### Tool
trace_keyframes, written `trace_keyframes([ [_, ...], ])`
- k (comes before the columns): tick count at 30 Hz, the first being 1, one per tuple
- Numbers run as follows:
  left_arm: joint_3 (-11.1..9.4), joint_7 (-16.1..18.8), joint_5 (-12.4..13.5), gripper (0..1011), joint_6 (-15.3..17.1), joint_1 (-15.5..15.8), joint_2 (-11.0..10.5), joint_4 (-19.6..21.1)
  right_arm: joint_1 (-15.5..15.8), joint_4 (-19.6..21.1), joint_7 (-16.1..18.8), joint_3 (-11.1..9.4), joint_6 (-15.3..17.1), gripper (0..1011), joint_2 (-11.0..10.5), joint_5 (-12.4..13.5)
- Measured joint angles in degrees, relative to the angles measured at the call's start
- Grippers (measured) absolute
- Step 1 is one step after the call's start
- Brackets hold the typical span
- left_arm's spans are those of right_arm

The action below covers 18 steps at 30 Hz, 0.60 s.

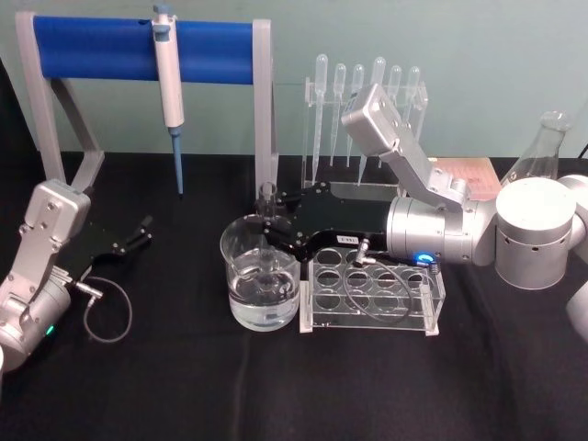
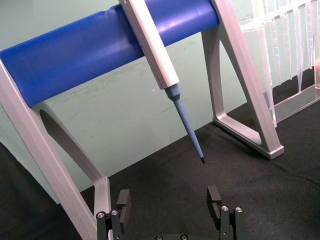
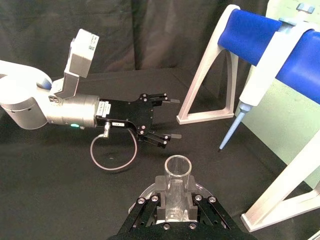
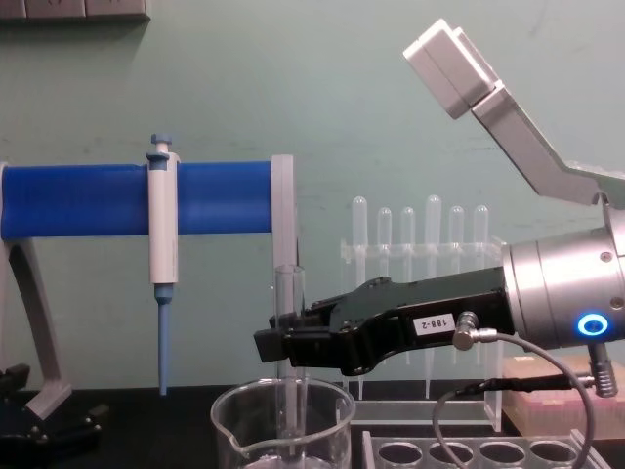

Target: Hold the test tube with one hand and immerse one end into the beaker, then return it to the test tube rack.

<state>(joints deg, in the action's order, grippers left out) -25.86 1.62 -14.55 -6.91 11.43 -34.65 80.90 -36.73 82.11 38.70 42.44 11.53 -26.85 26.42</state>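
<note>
Clear glass test tube [image 4: 289,290] stands upright, lower end inside beaker. L to R: black two-fingered left gripper [image 1: 142,231] idle, fingers spread; wide clear glass beaker [image 1: 236,280]; black right gripper [image 1: 269,228] clamped on tube; clear plastic rack [image 1: 367,323] just beside beaker.

The tube [image 4: 287,293] and beaker [image 1: 241,276] are clear, glossy glass, the rack [image 1: 317,322] clear shiny plastic, the worktop [image 1: 184,386] matt black cloth, the right tool [image 4: 283,344] matt black on a smooth silvery metal wrist [image 1: 432,230], and the stand's bar [image 1: 101,50] smooth blue plastic.
</note>
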Motion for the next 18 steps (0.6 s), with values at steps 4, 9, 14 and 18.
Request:
trace_keyframes([
  [4,0.00,0.00,0.00,1000,0.00,0.00,0.00,0.00,0.00,0.00,0.00,0.00,0.00,225,0.00,0.00],
  [9,0.00,0.00,0.00,1000,0.00,0.00,0.01,0.00,0.00,0.00,0.00,0.00,0.00,225,0.00,0.00],
  [14,0.00,0.00,0.00,1000,0.00,0.00,0.00,0.00,0.00,0.00,0.00,0.00,0.00,225,0.00,0.00],
  [18,0.00,0.00,0.00,1000,0.00,0.00,0.00,0.00,0.00,0.00,0.00,0.00,0.00,225,0.00,0.00],
])
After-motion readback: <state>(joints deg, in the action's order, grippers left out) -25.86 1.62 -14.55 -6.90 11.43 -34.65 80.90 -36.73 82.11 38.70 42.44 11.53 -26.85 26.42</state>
